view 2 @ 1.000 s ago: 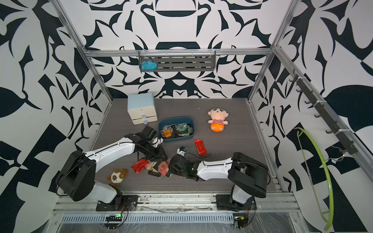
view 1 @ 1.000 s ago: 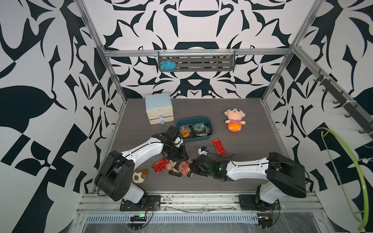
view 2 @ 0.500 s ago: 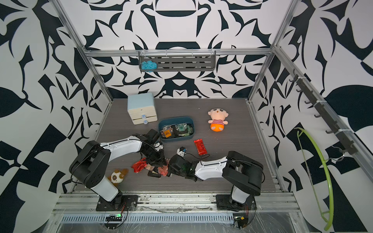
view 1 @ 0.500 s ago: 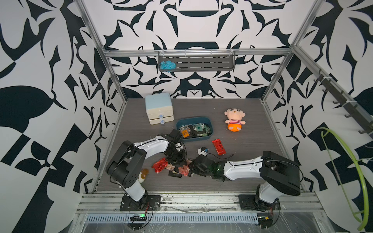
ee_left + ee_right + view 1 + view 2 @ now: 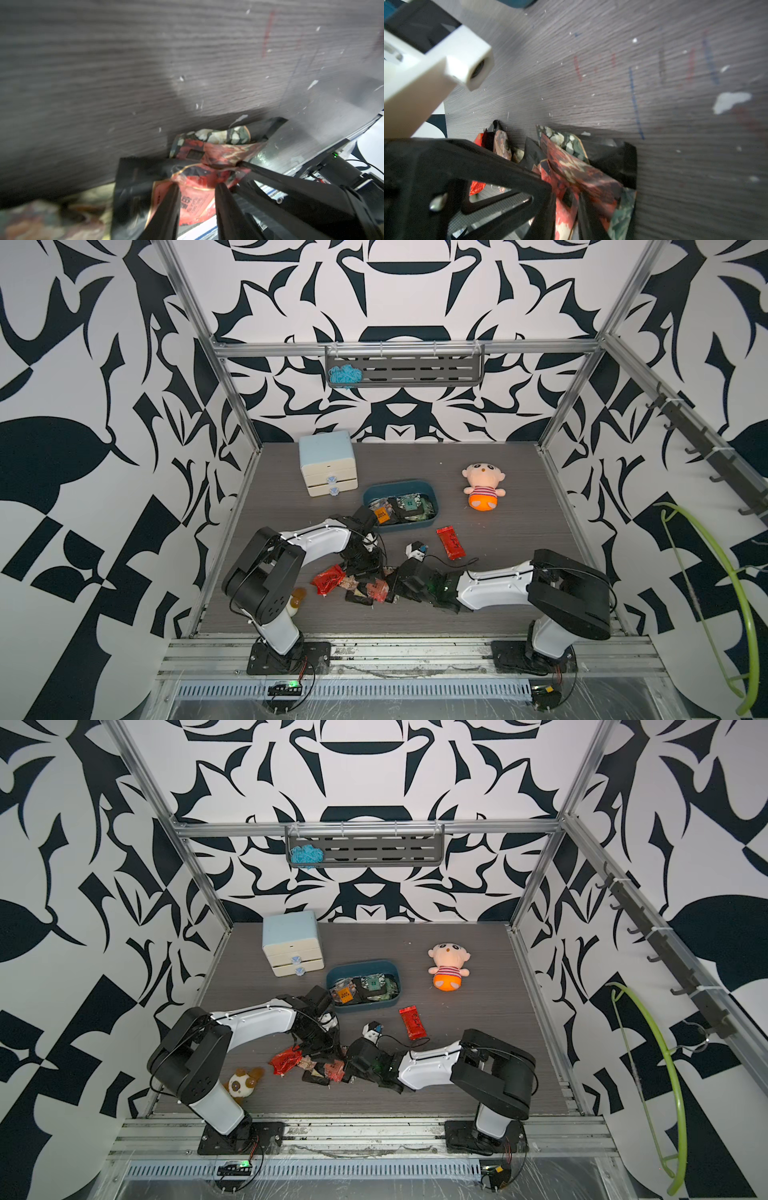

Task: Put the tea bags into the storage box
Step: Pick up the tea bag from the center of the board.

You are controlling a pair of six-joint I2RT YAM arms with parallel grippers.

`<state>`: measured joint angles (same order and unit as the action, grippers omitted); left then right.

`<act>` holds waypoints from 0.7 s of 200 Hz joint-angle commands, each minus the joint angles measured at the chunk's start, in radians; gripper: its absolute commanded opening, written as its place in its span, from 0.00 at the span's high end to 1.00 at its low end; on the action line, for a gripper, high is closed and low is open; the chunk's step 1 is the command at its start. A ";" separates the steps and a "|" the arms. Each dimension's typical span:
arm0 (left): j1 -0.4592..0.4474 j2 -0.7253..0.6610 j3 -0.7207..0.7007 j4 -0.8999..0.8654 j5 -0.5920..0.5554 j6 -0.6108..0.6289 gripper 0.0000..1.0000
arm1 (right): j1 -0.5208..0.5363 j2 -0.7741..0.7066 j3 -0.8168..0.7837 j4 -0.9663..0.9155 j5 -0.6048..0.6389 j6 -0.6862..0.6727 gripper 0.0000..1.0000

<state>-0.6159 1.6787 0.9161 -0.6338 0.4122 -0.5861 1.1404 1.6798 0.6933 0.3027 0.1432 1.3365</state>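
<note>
The storage box (image 5: 398, 482) is a teal tray mid-table with several tea bags (image 5: 405, 506) inside. A loose pile of tea bags (image 5: 365, 591) lies on the table near the front, with a shiny red one (image 5: 328, 578) at its left. Another red tea bag (image 5: 451, 542) lies alone further right. My left gripper (image 5: 197, 187) is down on the pile, open, its fingers (image 5: 166, 207) astride a red-labelled tea bag (image 5: 195, 203). My right gripper (image 5: 566, 199) meets the pile from the right and is shut on a crumpled red-patterned tea bag (image 5: 571, 166).
A pale blue-and-cream drawer cabinet (image 5: 328, 462) stands at the back left. An orange doll (image 5: 484, 487) lies to the right of the box. A small plush toy (image 5: 241, 1083) lies by the left arm's base. The small white-and-blue piece behind the pile is part of my right gripper.
My left gripper has come mostly straight down onto the pile. The right arm has hardly moved, its jaws a touch narrower.
</note>
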 commanded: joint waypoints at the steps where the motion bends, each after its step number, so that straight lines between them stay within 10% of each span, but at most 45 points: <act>1: -0.019 0.041 -0.004 -0.022 -0.033 0.012 0.66 | 0.004 0.020 0.050 0.014 0.008 -0.009 0.78; 140: -0.022 -0.139 0.005 -0.015 -0.139 0.044 0.67 | 0.000 -0.054 0.121 -0.146 0.028 -0.144 1.00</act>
<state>-0.6353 1.6211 0.9203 -0.6403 0.3386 -0.5701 1.1385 1.7081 0.7681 0.2264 0.1547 1.2709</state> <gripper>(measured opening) 0.332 0.038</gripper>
